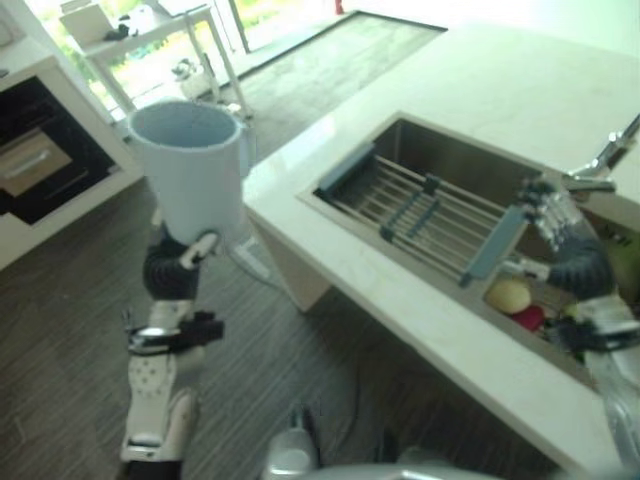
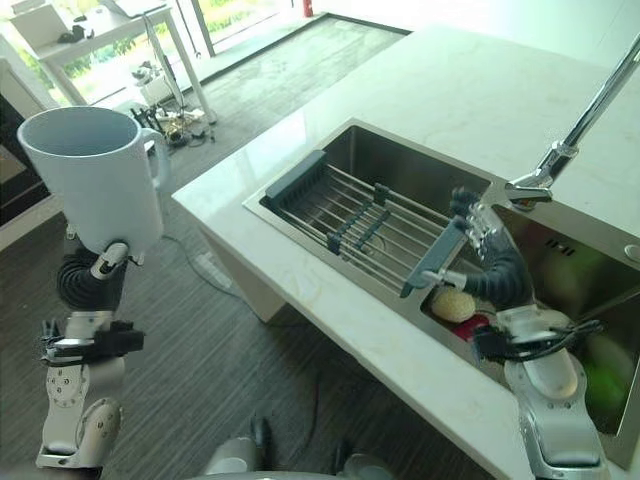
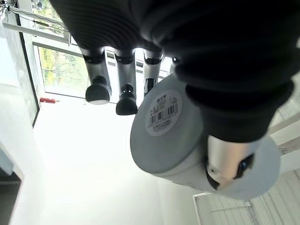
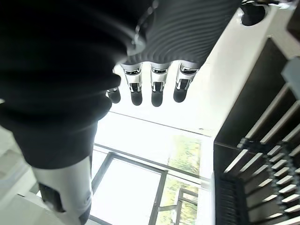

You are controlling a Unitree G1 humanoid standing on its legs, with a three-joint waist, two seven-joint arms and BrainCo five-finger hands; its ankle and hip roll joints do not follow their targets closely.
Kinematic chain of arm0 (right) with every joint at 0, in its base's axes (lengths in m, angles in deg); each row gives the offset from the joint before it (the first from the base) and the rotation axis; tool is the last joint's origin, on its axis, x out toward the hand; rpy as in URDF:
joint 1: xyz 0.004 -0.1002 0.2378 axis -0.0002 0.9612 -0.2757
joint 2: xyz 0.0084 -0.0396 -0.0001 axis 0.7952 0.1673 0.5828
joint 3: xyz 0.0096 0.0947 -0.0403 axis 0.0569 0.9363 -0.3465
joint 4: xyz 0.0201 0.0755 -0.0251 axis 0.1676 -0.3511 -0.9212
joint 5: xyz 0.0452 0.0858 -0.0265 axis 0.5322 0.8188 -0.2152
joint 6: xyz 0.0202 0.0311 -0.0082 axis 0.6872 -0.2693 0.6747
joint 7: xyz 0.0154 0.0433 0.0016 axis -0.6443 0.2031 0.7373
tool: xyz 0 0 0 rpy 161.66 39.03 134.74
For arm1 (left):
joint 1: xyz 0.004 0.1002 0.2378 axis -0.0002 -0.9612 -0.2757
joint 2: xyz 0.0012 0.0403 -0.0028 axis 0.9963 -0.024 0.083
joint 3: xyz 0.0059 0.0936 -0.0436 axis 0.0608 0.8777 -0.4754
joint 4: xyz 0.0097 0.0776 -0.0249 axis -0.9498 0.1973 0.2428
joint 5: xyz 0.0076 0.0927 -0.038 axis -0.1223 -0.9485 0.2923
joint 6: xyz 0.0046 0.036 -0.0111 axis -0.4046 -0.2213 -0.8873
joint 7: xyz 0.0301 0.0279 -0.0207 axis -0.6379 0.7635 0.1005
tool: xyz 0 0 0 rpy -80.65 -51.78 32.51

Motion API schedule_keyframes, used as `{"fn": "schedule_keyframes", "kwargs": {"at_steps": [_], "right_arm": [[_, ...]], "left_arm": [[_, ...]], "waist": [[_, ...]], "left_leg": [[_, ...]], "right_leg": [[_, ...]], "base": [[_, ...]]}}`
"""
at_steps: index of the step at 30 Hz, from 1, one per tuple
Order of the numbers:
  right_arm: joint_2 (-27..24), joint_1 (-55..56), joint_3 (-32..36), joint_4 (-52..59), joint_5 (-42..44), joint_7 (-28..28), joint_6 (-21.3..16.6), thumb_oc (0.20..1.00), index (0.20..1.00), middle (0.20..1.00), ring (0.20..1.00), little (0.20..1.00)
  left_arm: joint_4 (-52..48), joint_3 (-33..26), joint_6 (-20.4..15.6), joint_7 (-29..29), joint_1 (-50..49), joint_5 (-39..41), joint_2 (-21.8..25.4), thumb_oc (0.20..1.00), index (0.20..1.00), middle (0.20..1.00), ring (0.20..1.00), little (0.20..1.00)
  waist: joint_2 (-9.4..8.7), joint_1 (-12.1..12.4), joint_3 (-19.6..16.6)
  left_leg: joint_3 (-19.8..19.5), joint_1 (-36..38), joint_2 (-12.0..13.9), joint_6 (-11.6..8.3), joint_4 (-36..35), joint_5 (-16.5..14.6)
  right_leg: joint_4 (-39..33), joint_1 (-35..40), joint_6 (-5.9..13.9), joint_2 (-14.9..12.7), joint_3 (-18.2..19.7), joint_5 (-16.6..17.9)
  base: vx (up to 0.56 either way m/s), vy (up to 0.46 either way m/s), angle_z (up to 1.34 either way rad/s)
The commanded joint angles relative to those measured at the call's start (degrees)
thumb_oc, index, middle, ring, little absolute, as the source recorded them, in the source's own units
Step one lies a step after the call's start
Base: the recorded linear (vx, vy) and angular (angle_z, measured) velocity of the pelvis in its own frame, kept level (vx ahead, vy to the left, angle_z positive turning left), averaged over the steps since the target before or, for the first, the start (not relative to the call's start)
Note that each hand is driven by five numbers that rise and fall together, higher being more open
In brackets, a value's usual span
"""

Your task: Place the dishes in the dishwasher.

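Two robot hands show at opposite sides of the scene. Out over the wooden floor, well apart from the surface, the left robot hand is raised with its fingers and thumb clamped round the base of an upright pale blue mug. Over the steel sink, the right robot hand hovers with its fingers straight and apart, just beside the end of the sliding drying rack. Near it, a yellow fruit lies in the basin, beneath the faucet.
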Motion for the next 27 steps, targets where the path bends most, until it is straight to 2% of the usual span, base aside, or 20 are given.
{"fn": "schedule_keyframes", "kwargs": {"at_steps": [1,4,5,7,9,10,11,12,13,15,19,21,27], "right_arm": [[1.4,-0.5,0.7,-2.2,0.1,1.3,-2.8,1.0,1.0,1.0,1.0,1.0],[0.8,-0.7,1.2,-2.9,0.1,1.4,-2.6,1.0,1.0,1.0,1.0,1.0],[0.5,-0.7,1.4,-3.1,-0.2,2.1,-2.6,1.0,1.0,1.0,1.0,1.0],[0.4,-1.8,0.9,-3.3,-0.3,2.2,-2.3,1.0,1.0,1.0,1.0,1.0],[2.1,-3.0,-0.7,-3.8,-1.4,2.9,-1.8,1.0,1.0,1.0,1.0,1.0],[3.9,-3.2,-1.9,-3.7,-1.9,3.5,-2.0,1.0,1.0,1.0,1.0,1.0],[5.5,-3.3,-2.9,-3.8,-3.4,4.0,-2.4,1.0,1.0,1.0,1.0,1.0],[6.5,-3.7,-3.9,-4.1,-4.2,4.7,-2.3,1.0,1.0,1.0,1.0,1.0],[5.3,-1.4,-2.4,-4.3,-2.3,5.1,-1.9,1.0,1.0,1.0,1.0,1.0],[5.0,-0.3,-1.7,-4.3,-1.4,4.4,-2.4,1.0,1.0,1.0,1.0,1.0],[4.0,0.4,-1.7,-4.2,1.0,3.0,-3.5,1.0,1.0,1.0,1.0,1.0],[4.0,-1.3,-3.3,-4.4,0.5,4.0,-3.7,1.0,1.0,1.0,1.0,1.0],[3.5,-4.5,-6.0,-5.2,1.1,4.2,-1.8,1.0,1.0,1.0,1.0,1.0]], "left_arm": [[-3.4,-1.1,-4.0,-0.8,0.8,3.3,1.6,0.2,0.2,0.2,0.2,0.2],[-2.7,-0.2,-4.6,-1.4,0.7,4.7,1.3,0.2,0.2,0.2,0.2,0.2],[-2.5,0.0,-4.9,-2.6,0.6,5.3,1.3,0.2,0.2,0.2,0.2,0.2],[-2.5,0.0,-5.2,-3.5,0.5,5.4,1.9,0.2,0.2,0.2,0.2,0.2],[-2.3,-0.5,-3.9,-3.9,1.7,5.0,2.5,0.2,0.2,0.2,0.2,0.2],[-2.6,-1.0,-2.3,-3.8,3.1,4.5,2.9,0.2,0.2,0.2,0.2,0.2],[-2.8,-0.8,-1.0,-3.1,4.6,3.3,3.0,0.2,0.2,0.2,0.2,0.2],[-2.4,-0.1,-0.3,-2.2,6.2,2.2,3.0,0.2,0.2,0.2,0.2,0.2],[-0.1,1.2,-0.6,-4.2,7.1,4.0,3.1,0.2,0.2,0.2,0.2,0.2],[0.0,1.9,-1.0,-3.9,6.9,3.3,2.9,0.2,0.2,0.2,0.2,0.2],[-0.6,1.2,-1.5,-2.7,5.6,2.1,3.4,0.2,0.2,0.2,0.2,0.2],[-1.1,1.1,-1.7,-2.5,4.9,1.8,3.1,0.2,0.2,0.2,0.2,0.2],[-1.6,1.4,-0.7,0.3,4.7,0.1,2.8,0.2,0.2,0.2,0.2,0.2]], "waist": [[0.4,-1.8,-4.9],[1.18,-2.1,-5.7],[1.63,-2.1,-5.9],[2.21,-1.6,-6.2],[2.3,-0.9,-6.1],[2.02,-0.2,-5.7],[1.85,0.4,-5.3],[1.75,0.1,-5.2],[1.72,-2.7,-5.5],[1.05,-2.8,-5.6],[-0.1,-1.5,-5.3],[0.16,-1.0,-4.8],[0.54,-0.1,-6.5]], "left_leg": [[3.4,3.5,3.5,2.91,-8.0,2.5],[5.9,5.8,5.0,1.41,-11.2,3.9],[6.5,7.4,4.2,1.2,-14.9,4.0],[5.5,7.2,3.5,0.97,-15.8,3.3],[3.9,6.7,1.2,1.75,-15.8,2.2],[2.9,6.7,-1.0,2.83,-15.8,1.0],[1.1,6.6,-3.0,4.06,-15.8,-0.6],[-2.2,5.9,-4.8,5.89,-15.8,-1.5],[-7.5,4.5,-6.7,8.66,-15.8,-0.9],[-8.0,4.1,-7.5,9.01,-15.8,-0.7],[-7.3,4.0,-8.6,9.37,-15.8,-0.8],[-8.1,4.7,-8.6,9.17,-15.8,-0.6],[-8.2,5.2,-9.0,8.85,-15.8,-0.7]], "right_leg": [[-3.9,-0.3,8.08,-2.2,-0.2,2.4],[-3.9,-0.1,8.74,-3.7,-4.5,2.8],[-3.9,0.2,9.71,-4.7,-6.4,3.3],[-3.5,-0.3,11.2,-6.3,-7.4,4.4],[-2.6,-1.0,14.01,-9.6,-8.8,6.8],[-0.1,-2.0,14.95,-12.9,-10.4,8.3],[3.5,-3.1,14.94,-15.1,-10.3,8.9],[6.6,-5.1,14.18,-14.8,-6.6,7.6],[8.3,-6.6,12.05,-5.5,6.8,1.7],[7.5,-6.1,11.44,-3.2,7.3,0.9],[5.1,-5.0,11.55,-2.5,5.5,2.0],[4.5,-5.2,11.7,-2.0,6.4,2.5],[-2.3,-1.7,10.17,-0.6,6.3,3.8]], "base": [[-0.17,0.339,1.42],[-0.15,0.381,1.43],[-0.16,0.539,1.27],[-0.12,0.593,1.38],[-0.03,0.598,1.32],[0.0,0.615,1.2],[0.01,0.675,0.88],[0.2,0.69,1.18],[0.23,0.487,1.23],[0.17,0.169,1.79],[0.05,-0.052,0.19],[0.05,-0.168,0.15],[0.07,-0.158,0.03]]}}
